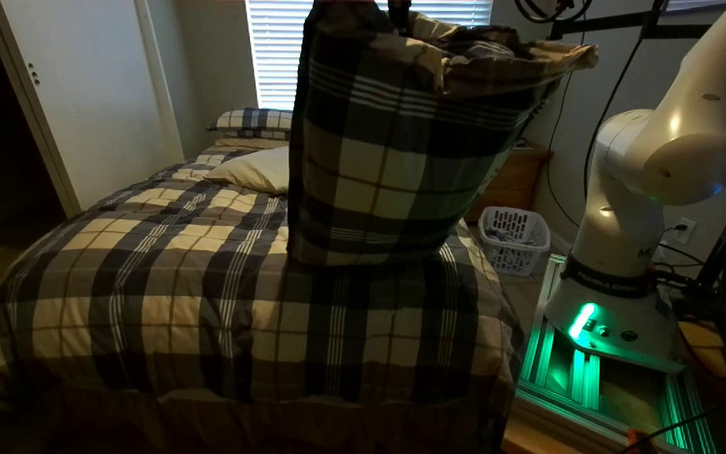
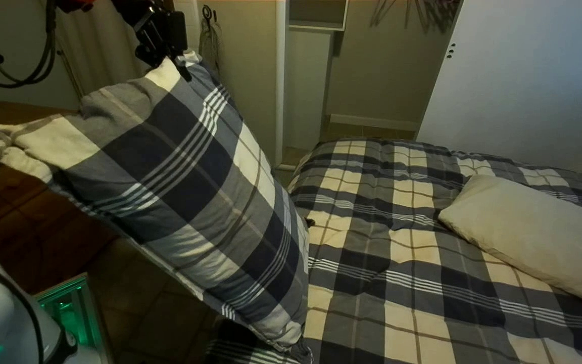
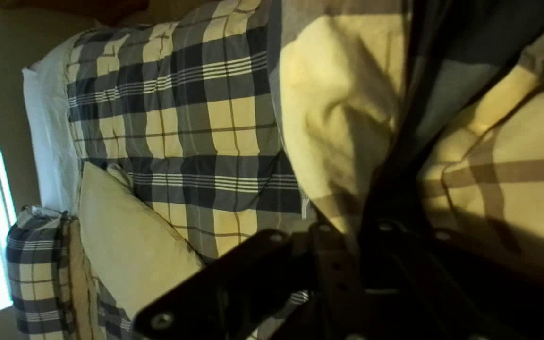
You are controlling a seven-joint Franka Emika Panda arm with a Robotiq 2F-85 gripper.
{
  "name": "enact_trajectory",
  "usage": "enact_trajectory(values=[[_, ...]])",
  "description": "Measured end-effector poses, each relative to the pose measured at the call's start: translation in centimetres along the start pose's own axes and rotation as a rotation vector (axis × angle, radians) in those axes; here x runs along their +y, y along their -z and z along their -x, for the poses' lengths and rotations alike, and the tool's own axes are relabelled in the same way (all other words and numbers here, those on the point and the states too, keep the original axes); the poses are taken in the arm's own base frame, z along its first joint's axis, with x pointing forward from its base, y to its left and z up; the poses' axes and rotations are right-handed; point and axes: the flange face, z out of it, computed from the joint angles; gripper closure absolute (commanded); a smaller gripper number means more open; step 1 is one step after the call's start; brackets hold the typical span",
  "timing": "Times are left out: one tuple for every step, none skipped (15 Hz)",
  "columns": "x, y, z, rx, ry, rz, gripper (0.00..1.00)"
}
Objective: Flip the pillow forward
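Pincer (partly hidden) grips pillow.

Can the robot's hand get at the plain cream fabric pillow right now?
Probably not: the black hand grips the large soft rectangular black, cream and tan plaid pillow and would likely have to release it first. The plain cream pillow lies uncovered on the plaid fabric bedspread.

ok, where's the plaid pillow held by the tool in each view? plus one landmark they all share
In an exterior view: held plaid pillow, upper middle, slightly right of centre.
In an exterior view: held plaid pillow, left half, slanting down to bottom centre.
In the wrist view: held plaid pillow, close up, right side, cropped.
Shared landmark: plain cream pillow, visible in all three.
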Motion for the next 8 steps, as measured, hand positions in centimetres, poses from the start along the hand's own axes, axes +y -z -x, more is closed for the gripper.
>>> enact_trajectory(values=[[0.18, -0.1, 0.03, -0.003, -0.004, 0.001, 0.89], [0.18, -0.18, 0.0, -0.005, -0.004, 0.001, 0.89], [0.14, -0.25, -0.04, -0.007, -0.003, 0.002, 0.89], [0.1, -0.28, -0.05, -0.008, -0.002, 0.002, 0.89], [0.1, -0.28, -0.05, -0.008, -0.002, 0.002, 0.97], [0.09, -0.28, -0.05, -0.008, -0.002, 0.002, 0.97], [-0.03, -0.42, -0.11, -0.011, 0.001, -0.001, 0.97], [-0.14, -0.75, -0.21, -0.018, 0.002, -0.002, 0.97]])
